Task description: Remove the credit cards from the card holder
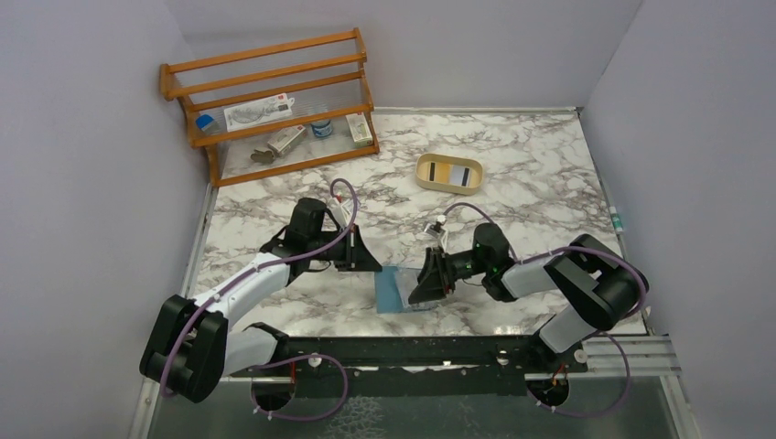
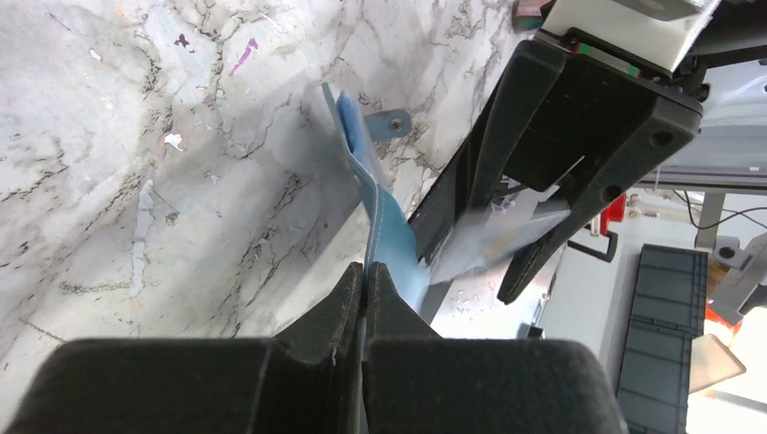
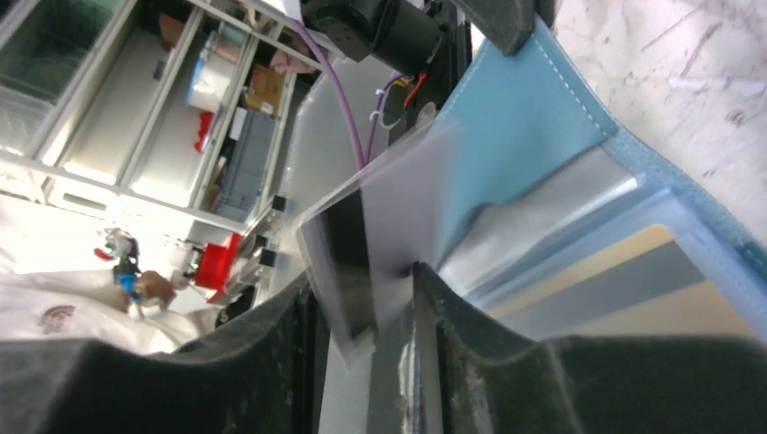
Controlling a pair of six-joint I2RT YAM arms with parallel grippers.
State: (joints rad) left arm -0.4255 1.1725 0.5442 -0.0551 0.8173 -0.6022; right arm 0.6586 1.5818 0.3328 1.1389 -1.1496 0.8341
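Observation:
The teal-blue card holder [image 1: 400,289] is held open above the marble between both arms. My left gripper [image 2: 364,271] is shut on the edge of one flap [image 2: 380,212], which is held clear of the table; the snap tab [image 2: 390,124] shows beyond it. My right gripper [image 3: 362,289] reaches in from the other side. A pale credit card [image 3: 384,217] sits tilted and blurred between its fingers; the right fingertip touches it and a gap shows on the left. A second card [image 3: 624,289] with a tan stripe stays in the holder's clear pocket. From above, the right gripper [image 1: 424,289] covers the holder's right side.
A tan rounded tray [image 1: 426,174] holding striped cards sits behind, to the right of centre. A wooden rack [image 1: 274,101] with small items stands at the back left. Grey walls close in the table on three sides.

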